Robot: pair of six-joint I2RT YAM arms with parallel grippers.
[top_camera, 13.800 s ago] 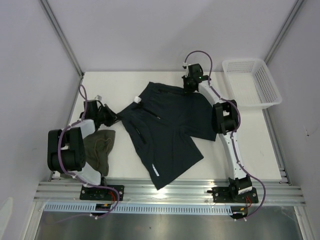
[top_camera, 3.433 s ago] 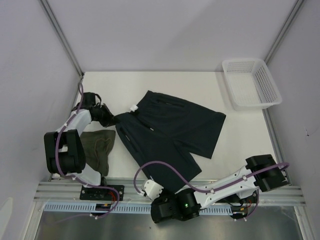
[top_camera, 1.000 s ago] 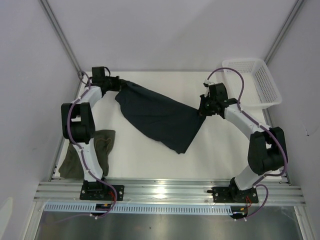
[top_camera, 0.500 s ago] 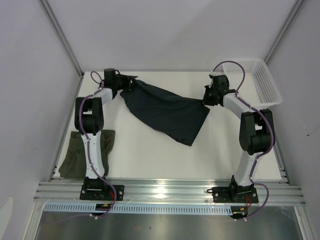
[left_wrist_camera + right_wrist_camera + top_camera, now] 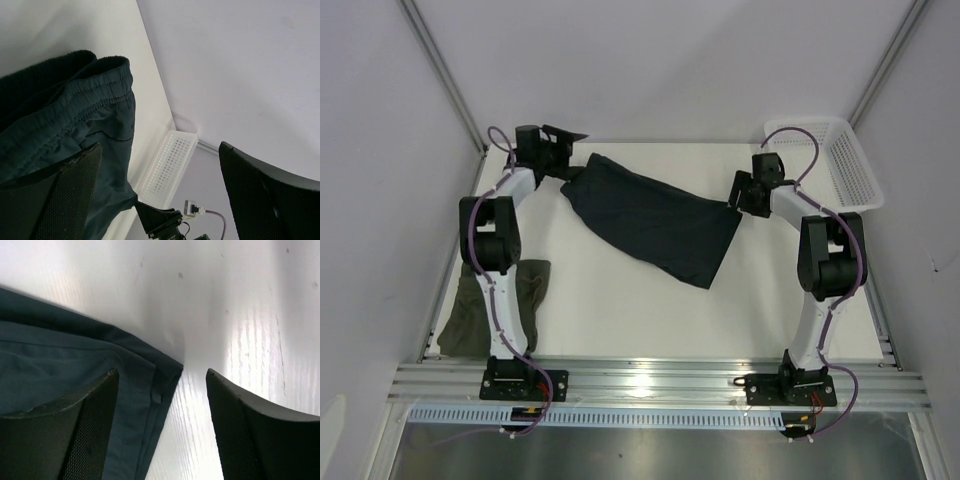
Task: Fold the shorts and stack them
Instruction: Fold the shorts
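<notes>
Navy-teal shorts, one of two pairs, are lying folded double across the table between two grippers. Olive shorts are lying folded flat by the left arm. Left gripper is gaping wide; right gripper is standing with jaws apart, seemingly straddling a hem corner without touching it. One basket is sitting far right.

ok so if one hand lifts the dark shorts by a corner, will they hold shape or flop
Likely flop: the dark shorts lie in soft folds, so they'd probably drape. The layered hem may slide apart; the gathered waistband looks stretchy.
</notes>
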